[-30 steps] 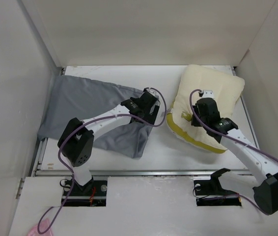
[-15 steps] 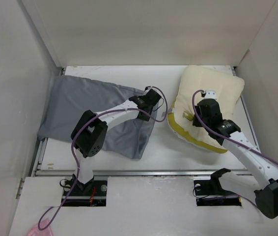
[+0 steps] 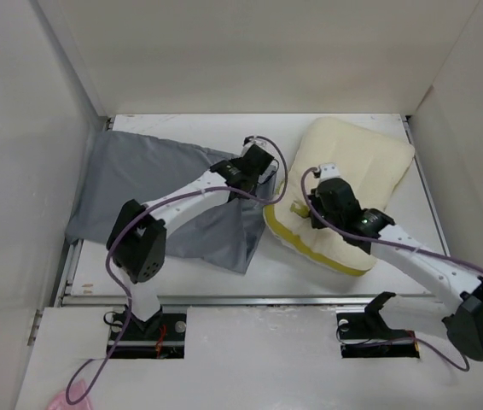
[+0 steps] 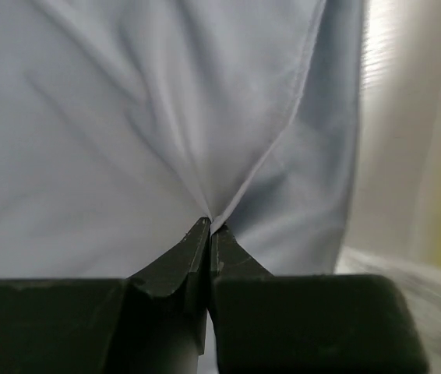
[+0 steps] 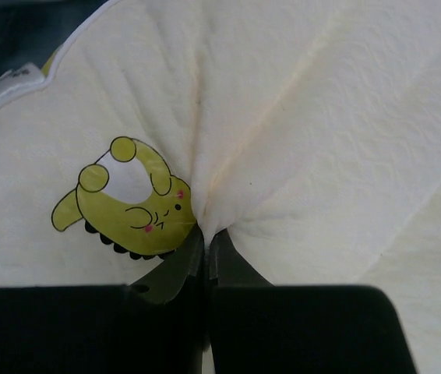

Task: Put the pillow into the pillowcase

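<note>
The grey pillowcase (image 3: 148,192) lies wrinkled on the left half of the table, its right edge facing the pillow. My left gripper (image 3: 258,171) is shut on a pinch of the pillowcase (image 4: 127,132) near that right edge; creases fan out from the left gripper (image 4: 209,226). The cream-yellow pillow (image 3: 369,166) with a yellow edge band lies on the right, its left end close to the pillowcase. My right gripper (image 3: 314,205) is shut on a fold of the pillow (image 5: 337,117), beside a yellow-green cartoon logo (image 5: 127,199); the fabric puckers into the right gripper (image 5: 206,232).
White walls (image 3: 28,128) enclose the table (image 3: 293,260) on the left, back and right. A lower white shelf (image 3: 250,342) runs along the near edge with both arm bases in cut-outs. A pink scrap (image 3: 62,400) lies at the bottom left.
My left gripper has closed on the pillowcase's right edge. My right arm has dragged the pillow leftward, so its left end now sits close to the pillowcase.
</note>
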Action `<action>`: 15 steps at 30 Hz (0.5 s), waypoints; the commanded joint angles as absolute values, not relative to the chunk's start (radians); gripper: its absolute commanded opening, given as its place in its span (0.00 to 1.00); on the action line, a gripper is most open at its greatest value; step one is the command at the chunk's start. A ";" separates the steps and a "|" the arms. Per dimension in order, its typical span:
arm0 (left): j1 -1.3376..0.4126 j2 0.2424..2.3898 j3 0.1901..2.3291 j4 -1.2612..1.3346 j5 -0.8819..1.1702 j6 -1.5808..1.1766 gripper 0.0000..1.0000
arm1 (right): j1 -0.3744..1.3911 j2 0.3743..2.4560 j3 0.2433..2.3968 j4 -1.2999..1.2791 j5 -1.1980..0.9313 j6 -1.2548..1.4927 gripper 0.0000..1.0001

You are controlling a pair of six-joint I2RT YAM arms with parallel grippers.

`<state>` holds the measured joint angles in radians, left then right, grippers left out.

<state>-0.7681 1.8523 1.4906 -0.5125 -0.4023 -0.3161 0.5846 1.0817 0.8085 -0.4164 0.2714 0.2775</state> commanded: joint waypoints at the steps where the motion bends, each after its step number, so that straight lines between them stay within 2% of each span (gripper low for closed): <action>1: -0.765 1.639 1.468 -0.454 -0.353 -0.316 0.00 | 0.647 1.181 0.905 -0.252 0.213 0.227 0.00; 7: -0.785 1.603 1.436 -0.443 -0.304 -0.325 0.00 | 0.669 1.383 1.023 -0.209 0.198 0.241 0.00; 9: -0.795 1.603 1.424 -0.457 -0.304 -0.339 0.00 | 0.669 1.436 1.075 -0.209 0.263 0.271 0.00; 15: -0.815 1.594 1.364 -0.457 -0.261 -0.380 0.00 | 0.669 1.687 1.423 -0.276 0.446 0.424 0.00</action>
